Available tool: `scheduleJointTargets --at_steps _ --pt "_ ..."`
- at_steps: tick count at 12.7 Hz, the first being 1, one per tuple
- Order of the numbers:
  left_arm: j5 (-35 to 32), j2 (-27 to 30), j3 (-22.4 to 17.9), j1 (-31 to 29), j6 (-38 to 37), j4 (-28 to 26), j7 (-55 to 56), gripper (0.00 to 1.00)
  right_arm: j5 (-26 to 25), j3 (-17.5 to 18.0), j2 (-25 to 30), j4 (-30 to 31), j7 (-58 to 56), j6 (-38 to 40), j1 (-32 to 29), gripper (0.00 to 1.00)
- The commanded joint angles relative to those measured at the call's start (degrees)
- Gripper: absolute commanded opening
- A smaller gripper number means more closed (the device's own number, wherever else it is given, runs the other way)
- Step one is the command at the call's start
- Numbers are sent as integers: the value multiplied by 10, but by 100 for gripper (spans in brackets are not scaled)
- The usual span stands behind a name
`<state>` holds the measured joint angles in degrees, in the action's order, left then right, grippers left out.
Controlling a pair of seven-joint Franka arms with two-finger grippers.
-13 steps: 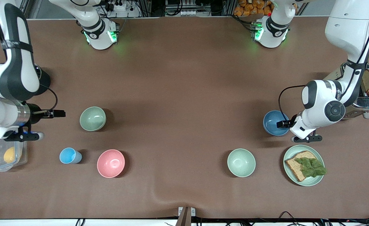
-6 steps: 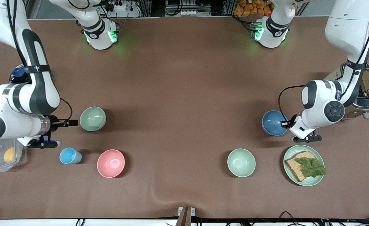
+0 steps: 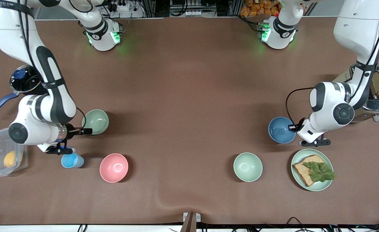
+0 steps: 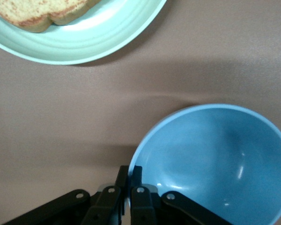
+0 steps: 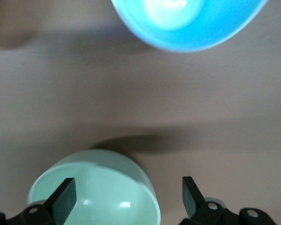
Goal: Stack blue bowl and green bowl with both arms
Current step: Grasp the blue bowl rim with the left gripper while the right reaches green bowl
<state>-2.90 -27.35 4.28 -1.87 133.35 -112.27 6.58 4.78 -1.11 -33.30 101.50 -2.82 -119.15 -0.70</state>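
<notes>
A brown table [image 3: 189, 80] carries the green bowl [image 3: 95, 121], blue bowl [image 3: 281, 130], a pink bowl [image 3: 113, 167], mint bowl [image 3: 247, 167], light-blue cup [image 3: 71, 160], bread plate [image 3: 312, 169], clear container [image 3: 2, 156], a toaster [image 3: 374, 93], and what looks like a lidded pan [image 3: 23, 82].

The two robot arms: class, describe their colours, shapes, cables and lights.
Both arms are glossy white with rounded dark grey joint caps and black bands. Thin black cables loop beside the wrists. Each base glows green. The left gripper and right gripper are black, with slim jaws.
</notes>
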Motion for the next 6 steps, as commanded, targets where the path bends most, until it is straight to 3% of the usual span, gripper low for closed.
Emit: scheduleJointTargets --at_steps 1,6 --pt "-13 -1 1 1 6 4 13 0 10 3 12 62 7 -49 0 100" --pt "-13 7 5 2 1 6 22 0 10 1 25 76 7 -28 -3 100"
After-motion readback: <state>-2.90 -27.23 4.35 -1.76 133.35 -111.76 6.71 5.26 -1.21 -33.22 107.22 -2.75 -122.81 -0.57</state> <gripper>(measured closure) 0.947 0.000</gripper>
